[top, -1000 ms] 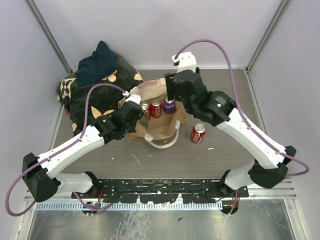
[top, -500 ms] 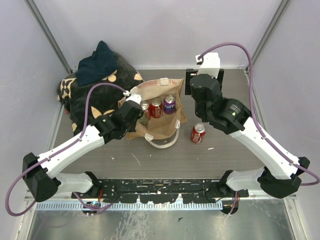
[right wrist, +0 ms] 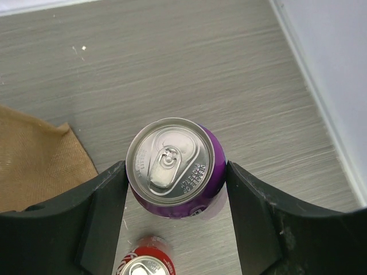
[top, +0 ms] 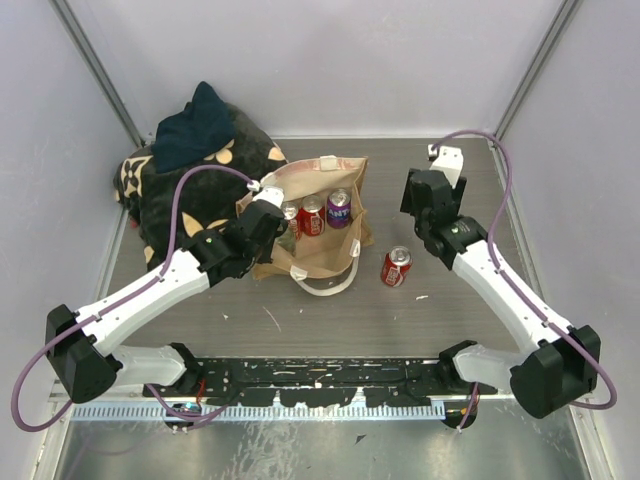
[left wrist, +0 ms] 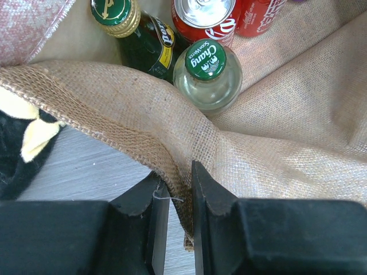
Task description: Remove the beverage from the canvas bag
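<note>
Between right fingers (right wrist: 97, 223) — purple can (right wrist: 171, 163) upright.

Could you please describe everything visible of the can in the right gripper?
The can is purple with a silver top and an unopened pull tab, metal by its look. It stands upright between the right gripper's fingers, which press its sides, apparently held above the grey table, clear of the bag, with a red can below.

A red can (right wrist: 142, 262) under the right gripper (right wrist: 176, 172) is cut off by the bottom edge, and a cola can (left wrist: 206, 20) ahead of the left gripper (left wrist: 179, 182) by the top edge.
</note>
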`<state>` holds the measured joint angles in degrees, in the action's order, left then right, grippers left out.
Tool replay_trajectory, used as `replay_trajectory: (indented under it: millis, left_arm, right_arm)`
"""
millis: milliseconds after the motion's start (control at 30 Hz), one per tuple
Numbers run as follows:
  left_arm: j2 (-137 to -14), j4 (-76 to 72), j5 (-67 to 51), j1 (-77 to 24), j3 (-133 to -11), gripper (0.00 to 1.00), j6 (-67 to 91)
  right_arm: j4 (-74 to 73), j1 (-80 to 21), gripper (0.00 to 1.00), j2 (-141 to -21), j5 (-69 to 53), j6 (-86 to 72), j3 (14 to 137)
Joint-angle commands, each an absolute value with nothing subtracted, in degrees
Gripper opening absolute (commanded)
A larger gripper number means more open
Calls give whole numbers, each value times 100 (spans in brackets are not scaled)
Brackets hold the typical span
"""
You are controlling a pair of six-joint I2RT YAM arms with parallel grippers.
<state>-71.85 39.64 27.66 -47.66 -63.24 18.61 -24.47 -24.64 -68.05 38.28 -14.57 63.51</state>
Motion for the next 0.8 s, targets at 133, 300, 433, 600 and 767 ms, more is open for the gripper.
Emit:
replay_trajectory:
  millis: [133, 300, 433, 600, 767]
  left_arm:
    - [-7231, 3819, 2727, -4764, -6464, 27, 1817]
    - [-7409, 3763, 2690, -4764, -6415, 27, 1850]
    - [-7459, 3768, 2674, -4764, -6407, 27, 1851]
    - [-7480, 3762, 2659, -4764, -6402, 27, 1838]
    - [-7460, 3762, 2654, -4766, -6385, 27, 1846]
  right_arm:
    - [736, -2088, 0, -6217, 3145, -1858, 4784]
    - [1839, -2060, 0, -6080, 3146, -1878, 3793]
    - [2625, -2053, 0, -5945, 3232, -2030, 3032]
    - [2659, -2052, 0, -5961, 3454, -2149, 2696]
    - [2421, -2053, 1, -5909, 3583, -2361, 2574]
